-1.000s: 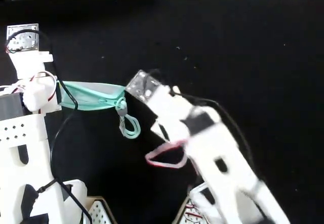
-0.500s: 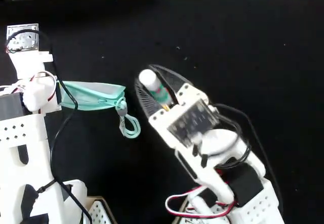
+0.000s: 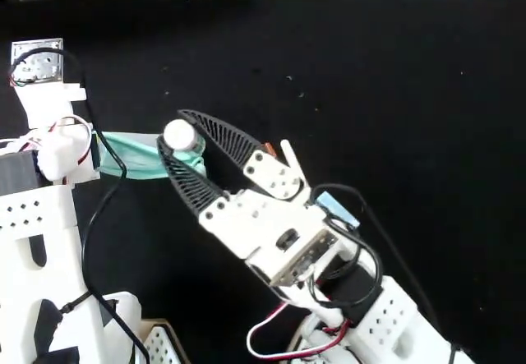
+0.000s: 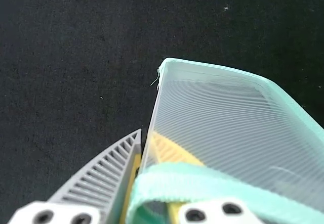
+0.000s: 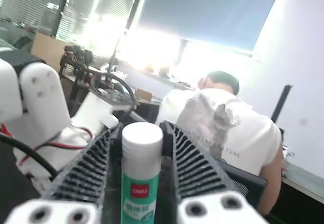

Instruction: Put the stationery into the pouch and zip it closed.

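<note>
Black ribbed jaws of the right gripper [image 3: 173, 134] are clenched on a glue stick [image 3: 181, 135], one jaw on each side of its barrel. From the right wrist view the glue stick [image 5: 142, 173] has a white cap and a green label, and the cap sits about level with the tips of the jaws. From above, the cap hangs over the end of the pouch [image 3: 136, 157] that faces the middle of the bench [image 3: 394, 93]. I cannot tell whether the two are touching.

Over by the left edge of the bench, about halfway between its near and far edges, the left gripper [image 4: 147, 173] is grasping the pouch by its other end. Up close the pouch [image 4: 217, 118] is ribbed and see-through with mint-green edging, and it is pinched against a grey ribbed jaw. A yellow shape [image 4: 167, 150] shows through its wall next to that jaw, though I cannot make out what it is. Under everything the bench is covered in plain black cloth.
</note>
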{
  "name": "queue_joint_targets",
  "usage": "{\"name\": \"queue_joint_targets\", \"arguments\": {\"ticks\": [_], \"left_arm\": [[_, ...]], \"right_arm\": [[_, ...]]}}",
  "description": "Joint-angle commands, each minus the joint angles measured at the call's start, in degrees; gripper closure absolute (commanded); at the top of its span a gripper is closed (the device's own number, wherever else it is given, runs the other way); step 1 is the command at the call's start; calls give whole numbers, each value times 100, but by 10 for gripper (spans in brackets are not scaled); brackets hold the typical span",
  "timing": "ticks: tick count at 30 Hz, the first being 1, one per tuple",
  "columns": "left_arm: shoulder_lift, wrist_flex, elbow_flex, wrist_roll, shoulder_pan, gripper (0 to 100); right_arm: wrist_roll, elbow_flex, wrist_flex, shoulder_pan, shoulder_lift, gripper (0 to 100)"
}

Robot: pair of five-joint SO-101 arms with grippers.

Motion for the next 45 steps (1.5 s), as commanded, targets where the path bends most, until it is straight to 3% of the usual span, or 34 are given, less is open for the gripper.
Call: {"name": "queue_joint_targets", "arguments": {"ticks": [1,5,15,25,32,37,42,45], "left_arm": [[114,-79,268,18,-31,970],[114,-79,268,18,-31,970],[114,-79,259,18,-31,970],[114,-79,259,18,-31,970],[114,-79,259,18,-31,970],[114,-79,259,18,-31,970],[114,-79,259,18,-31,970],[114,-79,259,18,-31,970]], "right_arm": [[-193,-119,-475,-378,462,986],[-492,-426,-615,-703,1200,986],[-484,-286,-1178,-677,2035,986],[-510,-84,-1538,264,2774,986],[-475,-48,-1398,290,3363,985],[-475,-664,62,273,3433,966],[-519,-2193,2637,273,3433,738],[-519,-3002,3745,237,3424,704]]}}
